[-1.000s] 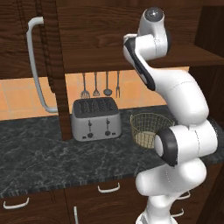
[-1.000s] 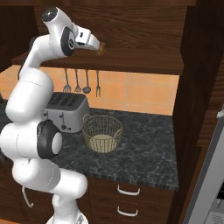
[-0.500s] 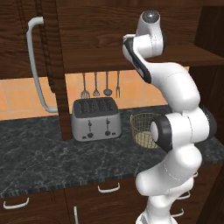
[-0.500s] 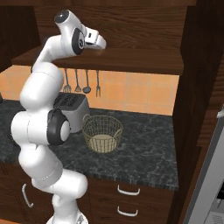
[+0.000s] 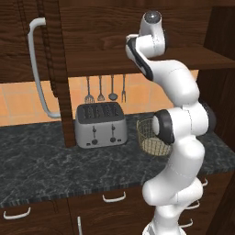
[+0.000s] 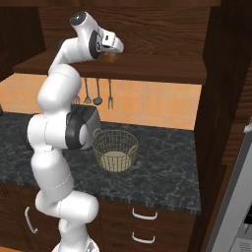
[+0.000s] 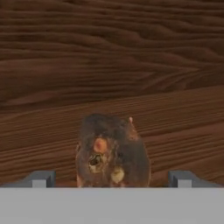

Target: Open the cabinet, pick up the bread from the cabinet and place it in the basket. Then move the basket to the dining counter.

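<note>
Now the arm reaches up into the cabinet (image 5: 50, 55), whose door stands swung out with its long curved silver handle (image 5: 37, 69) showing at 10 o'clock in the left base view. Up at the shelf (image 6: 147, 66), the pincer (image 6: 117, 47) points in along the board, and the bread (image 6: 109, 58) sits on the shelf just beside its tip. From the hand view, the bread (image 7: 113, 151) is a mottled brown lump below centre, at 6 o'clock, sitting on the wood grain between the two finger tips (image 7: 41, 178), which stand spread wide, one at 8 o'clock and one at 4 o'clock, neither touching it. Down below, the basket (image 6: 115, 150) rests on the black marbled surface (image 6: 162, 167), pale bottom showing through the wire mesh. Beside it, at its 9 o'clock in the left base view, stands the toaster (image 5: 101, 125), with utensils (image 5: 105, 89) hanging on the orange tile wall above.
</note>
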